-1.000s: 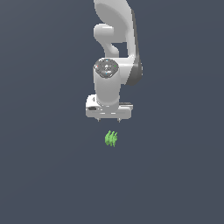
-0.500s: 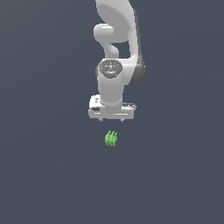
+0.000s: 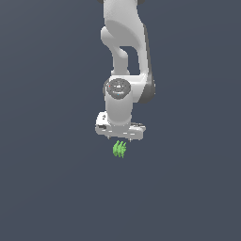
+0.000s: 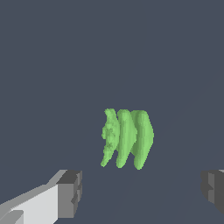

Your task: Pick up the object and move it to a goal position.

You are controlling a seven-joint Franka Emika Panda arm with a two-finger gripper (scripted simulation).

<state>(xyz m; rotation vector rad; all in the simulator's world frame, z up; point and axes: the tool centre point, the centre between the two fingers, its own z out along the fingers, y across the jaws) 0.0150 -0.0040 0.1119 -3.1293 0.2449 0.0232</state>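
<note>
The object (image 3: 119, 149) is a tiny bright green bundle of three thin wavy slices side by side, lying on the dark grey floor. In the wrist view the object (image 4: 127, 138) sits ahead of the gap between the two fingers. My gripper (image 3: 119, 138) hangs just above it in the exterior view, close to touching. It is open, with nothing between its fingers (image 4: 70, 194); in the wrist view the gripper (image 4: 142, 192) shows both dark pads wide apart.
The white arm (image 3: 123, 52) rises straight up behind the gripper. A plain dark grey surface (image 3: 47, 188) surrounds the object on all sides.
The gripper has come down toward the green object, closing most of the gap above it. The object has not moved.
</note>
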